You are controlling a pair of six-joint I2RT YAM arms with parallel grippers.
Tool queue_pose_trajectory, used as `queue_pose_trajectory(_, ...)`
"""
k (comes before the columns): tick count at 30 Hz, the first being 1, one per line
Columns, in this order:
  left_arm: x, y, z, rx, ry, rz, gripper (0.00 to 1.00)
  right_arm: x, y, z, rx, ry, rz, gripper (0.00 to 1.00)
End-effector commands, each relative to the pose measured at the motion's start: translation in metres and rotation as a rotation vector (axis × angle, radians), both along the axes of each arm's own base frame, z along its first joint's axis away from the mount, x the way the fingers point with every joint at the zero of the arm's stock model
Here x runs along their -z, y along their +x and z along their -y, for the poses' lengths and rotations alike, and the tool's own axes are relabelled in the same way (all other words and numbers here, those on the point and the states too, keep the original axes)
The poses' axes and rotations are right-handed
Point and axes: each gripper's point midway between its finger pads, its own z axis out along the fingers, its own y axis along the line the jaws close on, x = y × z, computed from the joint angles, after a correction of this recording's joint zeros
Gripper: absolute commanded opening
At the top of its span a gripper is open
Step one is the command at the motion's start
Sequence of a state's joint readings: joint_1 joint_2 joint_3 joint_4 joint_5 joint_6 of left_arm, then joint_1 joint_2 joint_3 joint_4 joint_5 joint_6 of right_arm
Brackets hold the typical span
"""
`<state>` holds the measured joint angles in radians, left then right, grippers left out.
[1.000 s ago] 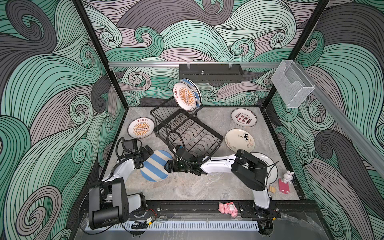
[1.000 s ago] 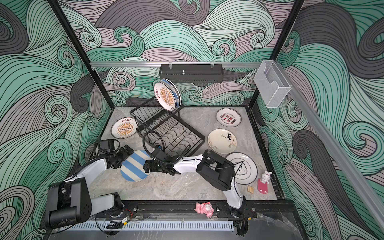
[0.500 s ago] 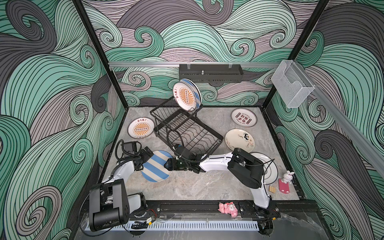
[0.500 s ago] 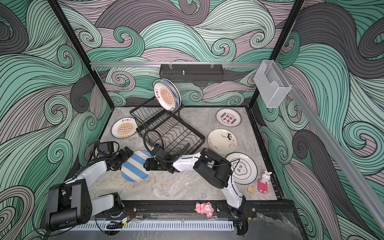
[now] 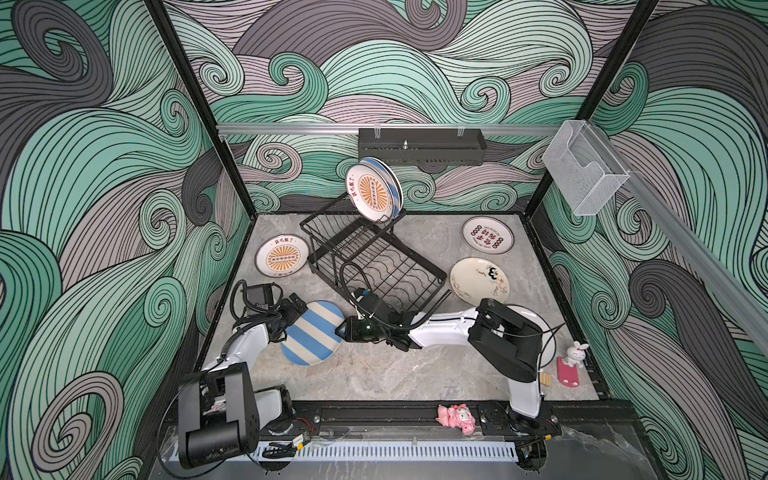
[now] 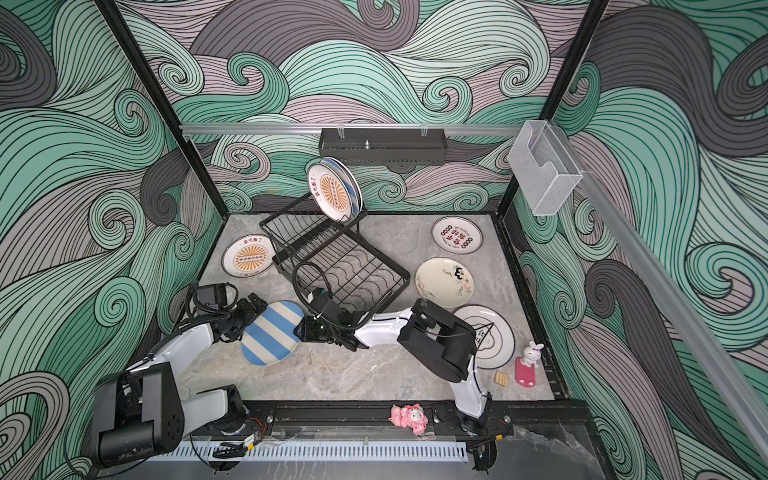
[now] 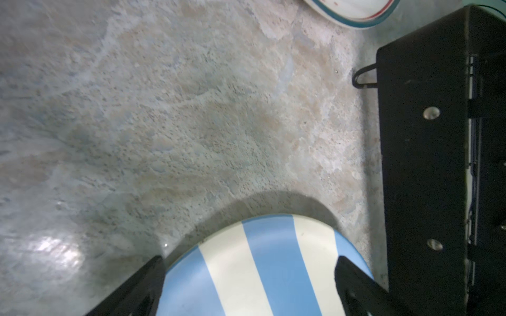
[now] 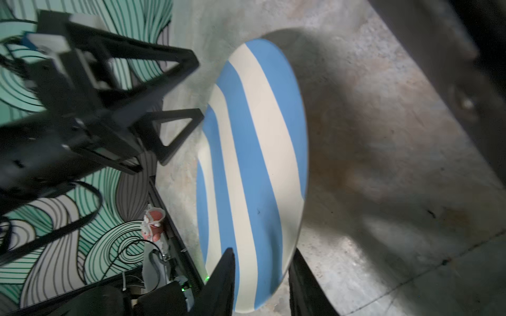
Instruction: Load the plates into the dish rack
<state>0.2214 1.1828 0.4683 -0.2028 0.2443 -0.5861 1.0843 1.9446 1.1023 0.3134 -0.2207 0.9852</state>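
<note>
Striped plate [image 5: 311, 332]: blue and cream, near left of the table [image 5: 374, 374]. It is tilted, one edge raised off the stone with shadow beneath. It sits outside the dish rack, just before its near corner.
Right gripper [image 8: 262, 251]: reaches across to the plate's right rim, one finger over the top face and one under, gap narrow. Cannot tell whether they press the rim.
Left gripper [image 8: 199, 86]: fingers spread wide at the opposite rim, pinching nothing. Contact with the rim is unclear.
Black-outline plate [image 6: 494, 336]: flat, near right, largely hidden beneath the right arm [image 6: 436, 345].
Unknown plate rim [image 7: 353, 13]: teal edge with a red line, cut off by the frame in the left wrist view. Cannot match it to a top view.
Dish rack [image 5: 386, 266]: mid-table, set askew.
Doodle plate [image 5: 480, 280]: cream, flat, right of the rack.
Flat sunburst plate [image 5: 282, 255]: left of the rack.
Red-lettered plate [image 5: 487, 235]: flat, far right.
Racked sunburst plate [image 5: 372, 193]: upright at the far end of the raised basket.
Rear plate [image 5: 397, 187]: behind it, only a blue-edged sliver shows.
</note>
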Motion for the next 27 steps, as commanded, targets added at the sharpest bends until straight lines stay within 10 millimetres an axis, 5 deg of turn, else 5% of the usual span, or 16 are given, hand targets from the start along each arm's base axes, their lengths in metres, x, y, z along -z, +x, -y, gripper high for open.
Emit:
queue_pose_trajectory(1,0.001,-0.008,0.009,0.021,-0.032,-0.013,0.99,-0.045,0.009,-0.011,0.017,0.127,0.064,0.31)
queue_pose_trajectory(17,0.001,-0.011,0.01,0.021,-0.036,-0.014,0.99,-0.013,0.011,-0.013,-0.001,0.012,0.048,0.28)
queue_pose_trajectory(21,0.0,-0.013,-0.002,0.0,0.027,-0.041,0.99,-0.013,0.005,-0.004,-0.02,-0.062,0.083,0.49)
queue_pose_trajectory(27,-0.017,-0.002,-0.025,-0.068,0.129,-0.022,0.99,0.007,-0.008,0.011,-0.05,-0.211,0.119,0.64)
